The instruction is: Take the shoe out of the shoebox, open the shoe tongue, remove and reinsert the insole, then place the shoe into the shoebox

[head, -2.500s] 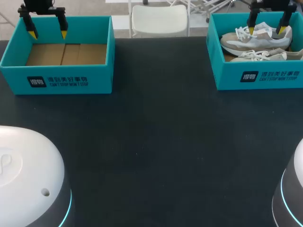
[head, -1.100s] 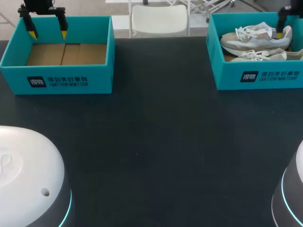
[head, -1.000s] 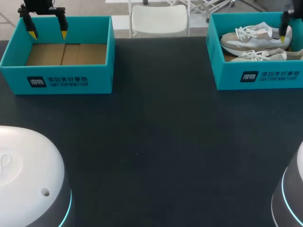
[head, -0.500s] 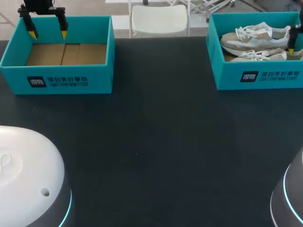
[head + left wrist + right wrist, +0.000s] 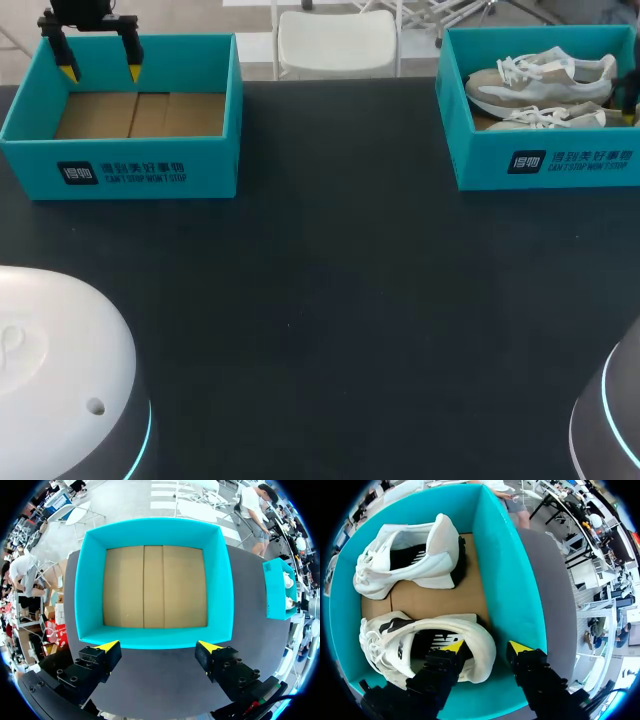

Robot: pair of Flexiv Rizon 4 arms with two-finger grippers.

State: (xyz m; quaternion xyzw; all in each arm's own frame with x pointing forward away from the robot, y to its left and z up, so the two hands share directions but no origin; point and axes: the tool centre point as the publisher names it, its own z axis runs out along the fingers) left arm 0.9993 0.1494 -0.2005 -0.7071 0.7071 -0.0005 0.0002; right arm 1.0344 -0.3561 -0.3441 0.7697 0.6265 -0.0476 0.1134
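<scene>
My right tool [image 5: 485, 647] is closing, half shut, astride the heel of the nearer shoe [image 5: 427, 645] in the shoebox [image 5: 502, 580], one finger inside the collar, one beside the wall, and a shallow bite could let that soft heel fold and slip free.

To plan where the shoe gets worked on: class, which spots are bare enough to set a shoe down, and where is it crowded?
Free: the dark table between the two boxes and in front of them; also the cardboard floor of the left shoebox. Crowded: the right shoebox, filled by two shoes, the right gripper straddling one shoe's heel.
</scene>
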